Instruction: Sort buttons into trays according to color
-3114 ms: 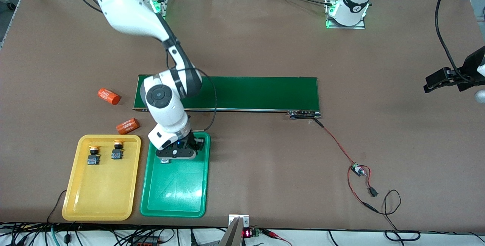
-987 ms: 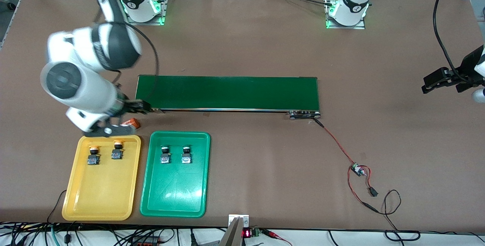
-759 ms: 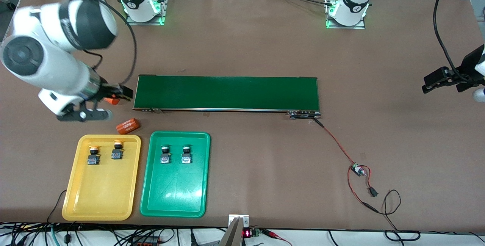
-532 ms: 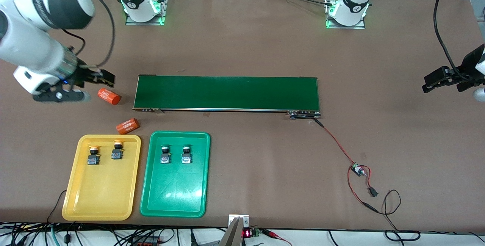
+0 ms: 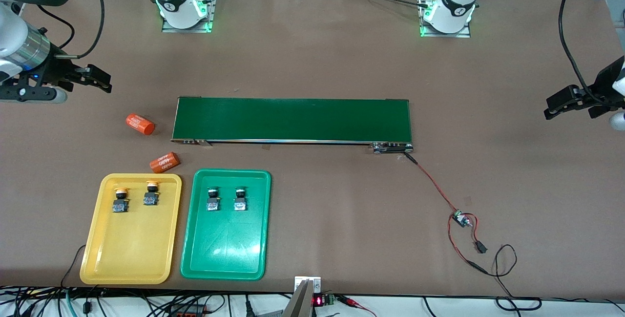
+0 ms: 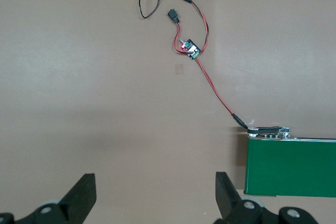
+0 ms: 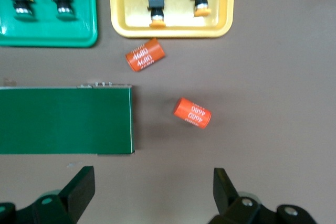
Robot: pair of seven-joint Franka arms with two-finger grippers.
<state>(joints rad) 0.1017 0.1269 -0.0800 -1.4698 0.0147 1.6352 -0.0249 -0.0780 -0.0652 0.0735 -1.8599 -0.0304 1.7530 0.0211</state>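
front view | buttons [image 5: 120,200] lie flat | caps toward conveyor [image 5: 293,119]

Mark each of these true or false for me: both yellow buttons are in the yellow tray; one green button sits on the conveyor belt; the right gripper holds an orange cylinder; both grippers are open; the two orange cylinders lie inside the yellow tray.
1. Both yellow buttons are in the yellow tray: true.
2. One green button on the conveyor belt: false. Both green buttons lie in the green tray.
3. Right gripper holds an orange cylinder: false. It is empty.
4. Both grippers open: true, the left gripper too.
5. Orange cylinders inside the yellow tray: false. Both lie on the table.
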